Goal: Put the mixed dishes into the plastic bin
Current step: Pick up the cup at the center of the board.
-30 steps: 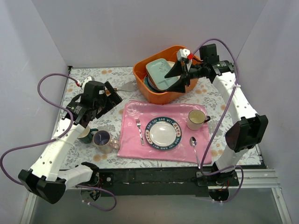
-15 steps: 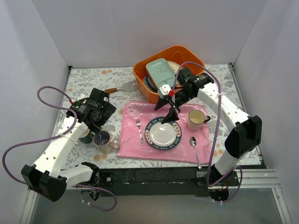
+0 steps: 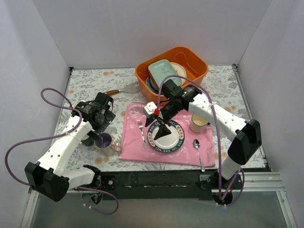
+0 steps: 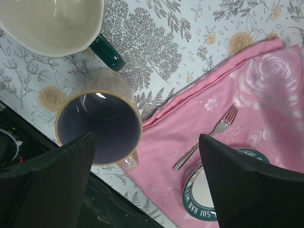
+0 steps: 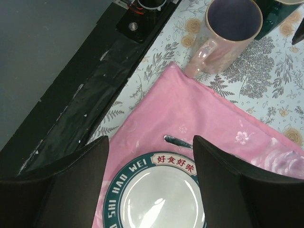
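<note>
The orange plastic bin (image 3: 200,61) stands at the back centre. It holds the pale mint squarish plate (image 3: 163,73) on top of a teal plate (image 3: 150,85) and other round plates. The dark green mug (image 4: 52,23) and the lavender-lined mug (image 4: 99,127) stand side by side on the table at the front left. They also show in the right wrist view, the lavender-lined mug (image 5: 230,28) nearer. My left gripper (image 3: 96,134) is open and empty above these mugs (image 4: 147,190). My right gripper (image 3: 158,126) is open and empty over the white lettered plate (image 5: 159,197).
A pink cloth (image 3: 135,147) carries the lettered plate (image 3: 166,137), a fork (image 3: 141,132), a spoon (image 3: 197,145) and a cream mug with dark handle (image 3: 199,121). A metal server (image 3: 126,89) lies at the back left. The black front rail (image 5: 95,90) is close by.
My right gripper has left the bin and come forward and left, high over the lettered plate. My left gripper has moved forward and down to the two mugs.
</note>
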{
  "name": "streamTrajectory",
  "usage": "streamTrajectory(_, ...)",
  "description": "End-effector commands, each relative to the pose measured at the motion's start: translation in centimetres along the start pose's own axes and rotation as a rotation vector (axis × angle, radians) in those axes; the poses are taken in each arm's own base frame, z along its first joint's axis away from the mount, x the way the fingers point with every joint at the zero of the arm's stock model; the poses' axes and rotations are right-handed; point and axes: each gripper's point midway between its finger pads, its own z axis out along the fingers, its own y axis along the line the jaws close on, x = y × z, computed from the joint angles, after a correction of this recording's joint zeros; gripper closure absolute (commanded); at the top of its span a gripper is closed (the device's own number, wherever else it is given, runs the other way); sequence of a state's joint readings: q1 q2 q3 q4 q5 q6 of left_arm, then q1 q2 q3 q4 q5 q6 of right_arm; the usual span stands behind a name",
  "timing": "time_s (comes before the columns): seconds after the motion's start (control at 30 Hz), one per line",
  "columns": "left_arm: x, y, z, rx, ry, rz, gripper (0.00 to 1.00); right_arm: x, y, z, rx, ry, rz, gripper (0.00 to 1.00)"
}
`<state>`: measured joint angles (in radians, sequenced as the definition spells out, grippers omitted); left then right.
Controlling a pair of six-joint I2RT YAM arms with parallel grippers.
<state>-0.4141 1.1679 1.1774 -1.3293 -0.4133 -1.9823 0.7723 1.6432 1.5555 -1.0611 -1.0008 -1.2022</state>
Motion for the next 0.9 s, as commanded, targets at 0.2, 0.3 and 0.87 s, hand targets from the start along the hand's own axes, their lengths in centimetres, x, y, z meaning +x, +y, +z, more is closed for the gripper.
streamTrajectory(0.2, -4.4, 0.2, -2.4, 0.03, -0.148, -0.151, 0.08, -1.6, -3.9, 6.8, 0.103, 0.035, 0.201, 0.21)
streamTrajectory(0.3, -6.3, 0.2, -3.4, 0.047, -0.211, -0.149, 0.07, -2.3, -5.2, 7.9, 0.14, 0.015, 0.273, 0.21)
streamTrajectory(0.87, -15.5, 0.9, -9.6, 0.075, -0.607, -0.054, 0.02, -2.9, -13.1, 12.4, 0.507, -0.123, 0.787, 0.21)
